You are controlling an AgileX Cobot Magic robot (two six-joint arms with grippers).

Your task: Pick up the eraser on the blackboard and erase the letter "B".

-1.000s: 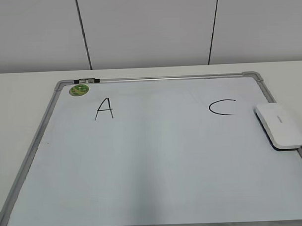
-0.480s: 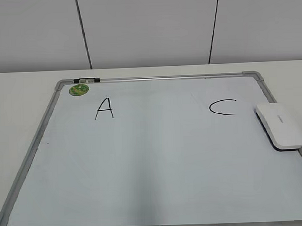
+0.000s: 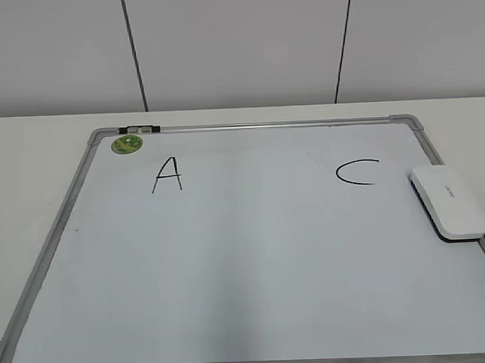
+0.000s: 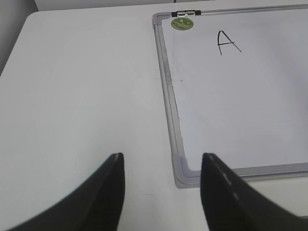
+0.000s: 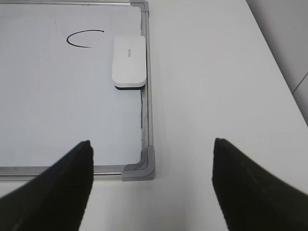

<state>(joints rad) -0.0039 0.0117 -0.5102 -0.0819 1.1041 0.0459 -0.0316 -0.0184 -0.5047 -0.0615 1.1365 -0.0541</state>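
The right hand point(image 5: 151, 187) is spread wide and holds nothing, hovering over the white surface point(image 5: 216, 86) just past the blackboard's point(image 3: 253, 261) near right corner. The eraser point(image 5: 129, 61) lies ahead of that hand and slightly to its left, on the board against its right frame, beside the "C" point(image 5: 84, 38). The left hand point(image 4: 162, 192) is open and empty, by the board's near left corner; the "A" point(image 4: 227, 42) and a green magnet point(image 4: 182, 23) sit far ahead of it. No "B" shows between "A" and "C".
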